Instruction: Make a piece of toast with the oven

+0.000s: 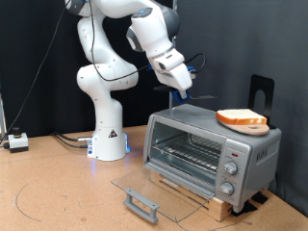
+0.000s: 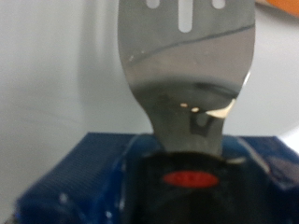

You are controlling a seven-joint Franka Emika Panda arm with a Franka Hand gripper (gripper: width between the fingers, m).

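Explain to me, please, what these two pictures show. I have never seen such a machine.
The white machine is a robot arm on a wooden table. The exterior view is taken by a camera standing off the arm; the wrist view by a camera on its hand. The gripper hangs above the oven, whose glass door lies open. The piece of toast rests on the oven's top. In the wrist view a metal spatula with a black handle sticks out in front of the camera; the blue jaws show there too.
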